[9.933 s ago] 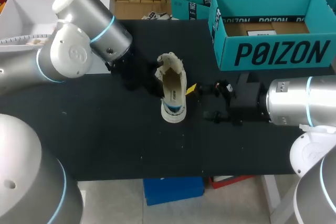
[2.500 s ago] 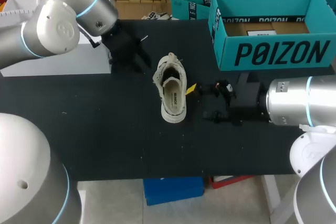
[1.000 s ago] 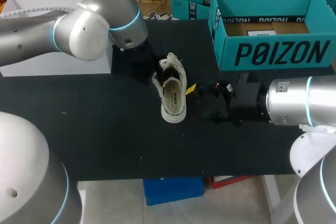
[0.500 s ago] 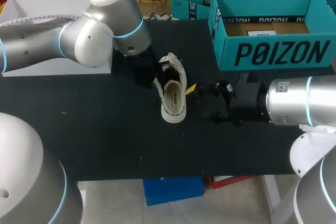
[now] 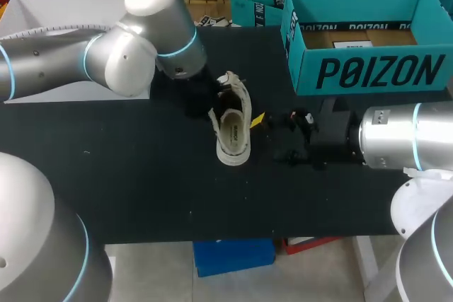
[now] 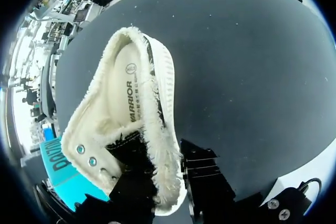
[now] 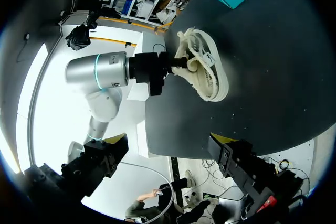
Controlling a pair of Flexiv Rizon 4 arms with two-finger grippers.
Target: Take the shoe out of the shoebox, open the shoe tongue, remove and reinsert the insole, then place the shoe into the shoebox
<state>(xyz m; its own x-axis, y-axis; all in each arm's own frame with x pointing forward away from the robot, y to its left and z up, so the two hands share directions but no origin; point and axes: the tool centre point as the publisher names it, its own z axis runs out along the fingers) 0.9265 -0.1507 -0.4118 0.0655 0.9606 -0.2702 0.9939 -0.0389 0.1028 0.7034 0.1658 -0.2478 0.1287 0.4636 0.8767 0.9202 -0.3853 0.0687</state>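
A cream shoe [image 5: 233, 124] lies on the black table [image 5: 141, 175] with its opening up and its insole [image 6: 123, 90] showing inside. My left gripper [image 5: 207, 98] is at the shoe's lace end. In the left wrist view the left gripper [image 6: 167, 182] has one finger inside the shoe [image 6: 131, 108] and one outside, shut on the frayed side wall. Just right of the shoe my right gripper [image 5: 272, 138] stands open and holds nothing; in the right wrist view the right gripper [image 7: 164, 151] has the shoe [image 7: 206, 71] ahead of it. The teal shoebox [image 5: 368, 70] stands open at the back right.
A second teal box [image 5: 258, 1] stands behind the shoebox on its left. A white box [image 5: 49, 12] stands at the back left, under my left arm [image 5: 106, 54]. Bare black table lies in front of the shoe.
My left arm has come down to the shoe's lace end and its fingers have closed on the side wall. The shoe has tipped slightly. My right arm has kept still.
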